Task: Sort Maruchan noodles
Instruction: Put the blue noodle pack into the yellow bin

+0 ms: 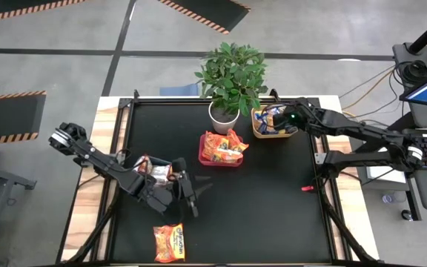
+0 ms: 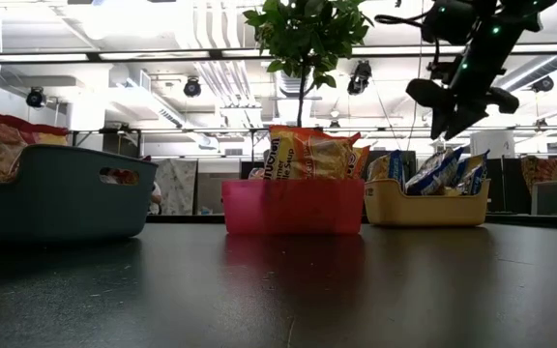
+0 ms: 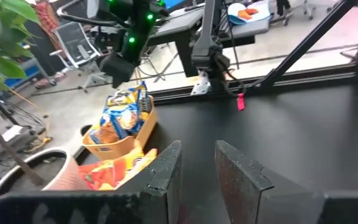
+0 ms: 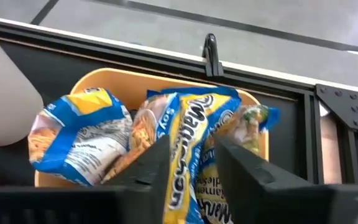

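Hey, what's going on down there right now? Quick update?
Right pincer over yellow-orange plastic bin of blue crinkly noodle packets. Left pincer empty, jaws apart, beside grey-blue plastic bin. One orange noodle packet loose on table. Nothing blocking.

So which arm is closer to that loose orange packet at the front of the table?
Left. Its gripper hangs just behind the packet; the right gripper is far off over the yellow bin.
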`<state>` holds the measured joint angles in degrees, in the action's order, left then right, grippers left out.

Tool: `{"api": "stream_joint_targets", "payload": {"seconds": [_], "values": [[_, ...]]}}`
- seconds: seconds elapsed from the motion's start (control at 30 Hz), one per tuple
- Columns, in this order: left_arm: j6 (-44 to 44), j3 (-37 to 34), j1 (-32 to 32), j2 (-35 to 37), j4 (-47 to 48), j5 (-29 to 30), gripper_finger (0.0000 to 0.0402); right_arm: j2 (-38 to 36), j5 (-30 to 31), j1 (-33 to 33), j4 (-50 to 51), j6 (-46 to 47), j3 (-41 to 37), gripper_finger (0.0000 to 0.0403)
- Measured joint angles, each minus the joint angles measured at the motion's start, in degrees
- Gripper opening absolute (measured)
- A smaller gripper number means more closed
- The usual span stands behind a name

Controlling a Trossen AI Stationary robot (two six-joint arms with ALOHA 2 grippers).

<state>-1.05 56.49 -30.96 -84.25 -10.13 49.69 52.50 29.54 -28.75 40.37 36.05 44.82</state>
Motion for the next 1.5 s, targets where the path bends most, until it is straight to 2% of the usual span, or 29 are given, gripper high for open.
{"api": "stream_joint_targets", "payload": {"seconds": [0.17,0.23,0.63,0.77,0.9,1.27,1.5], "values": [[2.43,0.00,-1.01,-0.02,-0.10,-0.12,0.0080,3.19,-0.03,0.61,-3.98,-2.71,-0.02,0.0036],[3.27,0.00,-1.13,-0.02,-0.15,-0.11,0.0080,5.28,-0.05,0.74,-5.79,-3.64,-0.07,0.0016],[5.94,0.00,-2.08,-0.04,-0.11,-0.11,0.0080,23.03,0.78,1.01,-7.58,-0.68,-0.13,0.0013],[6.65,0.00,-2.74,-0.07,-0.09,-0.11,0.0080,26.83,1.80,1.03,-8.99,-0.57,-0.03,0.0013],[6.75,0.00,-3.60,-0.09,-0.09,-0.11,0.0080,25.85,0.94,1.03,-8.43,-0.63,0.16,0.0013],[7.60,0.00,-3.89,-0.09,-0.07,-0.13,0.0080,12.92,0.04,1.78,3.12,1.84,0.59,0.0013],[7.60,0.00,-3.89,-0.09,-0.07,-0.13,0.0080,14.23,0.43,2.01,0.62,3.93,-3.94,0.0013]]}}
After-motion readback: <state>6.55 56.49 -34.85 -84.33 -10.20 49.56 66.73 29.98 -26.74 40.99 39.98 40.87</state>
